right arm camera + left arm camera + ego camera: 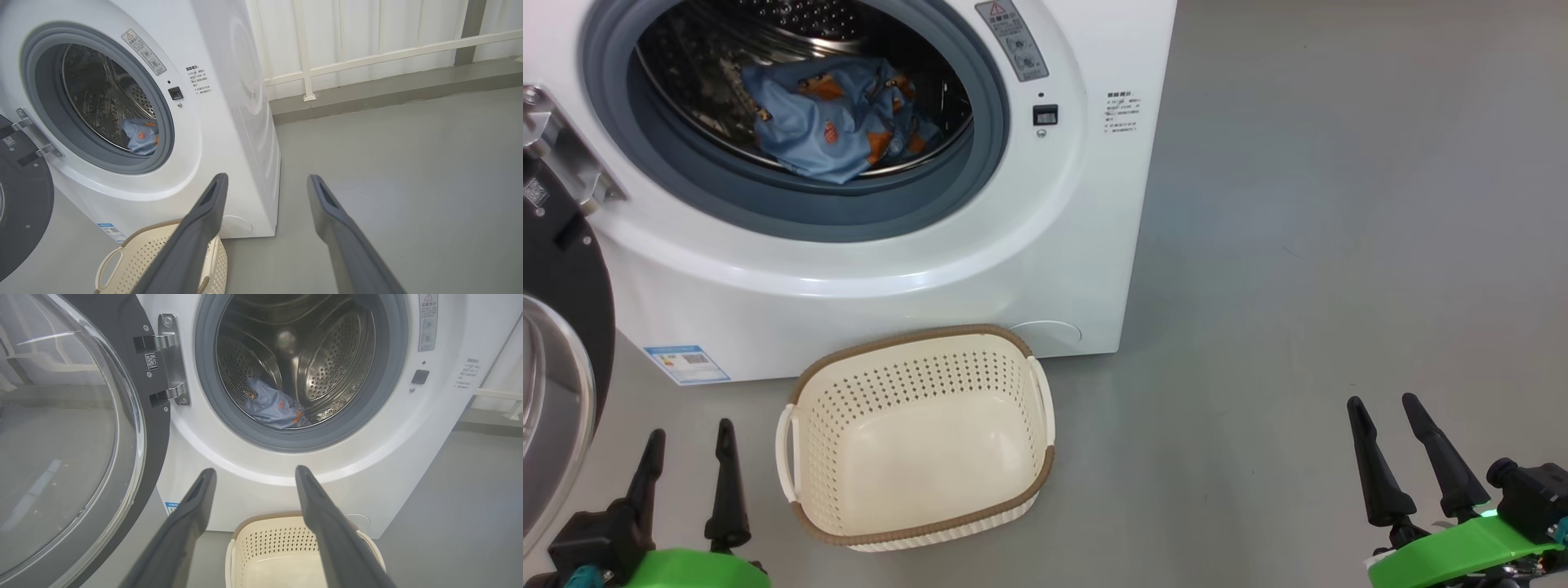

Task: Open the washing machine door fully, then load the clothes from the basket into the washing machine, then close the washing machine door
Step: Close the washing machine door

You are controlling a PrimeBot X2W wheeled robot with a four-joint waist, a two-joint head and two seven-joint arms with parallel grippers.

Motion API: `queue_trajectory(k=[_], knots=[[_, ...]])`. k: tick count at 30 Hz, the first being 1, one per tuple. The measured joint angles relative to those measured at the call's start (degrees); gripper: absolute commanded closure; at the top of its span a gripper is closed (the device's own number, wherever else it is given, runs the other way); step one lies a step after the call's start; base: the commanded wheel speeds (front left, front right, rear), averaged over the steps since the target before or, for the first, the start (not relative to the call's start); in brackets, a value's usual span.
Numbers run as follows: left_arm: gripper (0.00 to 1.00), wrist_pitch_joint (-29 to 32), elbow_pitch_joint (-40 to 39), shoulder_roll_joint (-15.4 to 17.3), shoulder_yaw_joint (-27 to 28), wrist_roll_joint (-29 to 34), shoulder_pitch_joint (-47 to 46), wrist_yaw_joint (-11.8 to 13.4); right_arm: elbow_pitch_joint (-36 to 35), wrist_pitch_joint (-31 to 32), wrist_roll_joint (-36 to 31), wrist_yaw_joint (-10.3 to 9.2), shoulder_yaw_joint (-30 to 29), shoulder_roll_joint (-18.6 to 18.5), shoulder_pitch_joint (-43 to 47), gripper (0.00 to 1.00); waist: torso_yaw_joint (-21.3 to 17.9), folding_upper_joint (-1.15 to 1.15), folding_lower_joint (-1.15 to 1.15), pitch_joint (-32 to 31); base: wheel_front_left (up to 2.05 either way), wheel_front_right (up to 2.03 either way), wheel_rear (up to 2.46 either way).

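door (22, 204) open | clothes (141, 136) in drum (98, 90) | basket (135, 253) on floor (408, 163) | right gripper (267, 181) jaws apart

**Way in open, left side walled**

The washing machine (1013, 269) mouth gapes unblocked above the clothes (825, 122) (heaped low inside). The washing machine door (564, 278) walls the left. The basket (907, 336) stands just before the front, with open floor (1339, 245) to the right.

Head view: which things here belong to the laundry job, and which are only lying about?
Job: washing machine, washing machine door (open), clothes (inside the machine), basket (empty).
Not part of it: warning sticker, blue label, grey floor.
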Motion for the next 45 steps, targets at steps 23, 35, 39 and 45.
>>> queue_trajectory(k=[23, 35, 39, 45], knots=[[0.0, 0.0, -1.6, -1.89, 1.78, -0.96, 0.71, 0.0, 0.35, 0.0, -0.01, 0.0, 4.39, -1.55, -0.87, 0.0, 8.68, 0.0, 0.0, 0.53, 0.0, 0.0, 0.0], [0.0, 0.0, -1.67, -2.48, 2.59, -2.83, 1.36, 0.0, 1.65, 0.0, 0.25, 0.0, 8.05, -3.44, -4.3, 0.0, 18.78, 0.0, 0.0, 0.58, 0.0, 0.0, 0.0], [0.0, 0.0, -1.66, -2.49, 2.59, -3.75, 1.4, 0.08, 1.69, 0.0, 0.26, 0.0, 8.8, -3.65, -5.01, 0.0, 21.67, 0.0, 0.0, 0.4, 0.0, 0.0, 0.0], [0.0, 0.0, -1.67, -2.52, 2.52, -4.44, 2.41, 0.43, 2.0, 0.0, 0.27, 0.0, 9.58, -3.79, -5.01, 0.0, 25.31, 0.0, 0.0, -0.01, 0.0, 0.0, 0.0]])
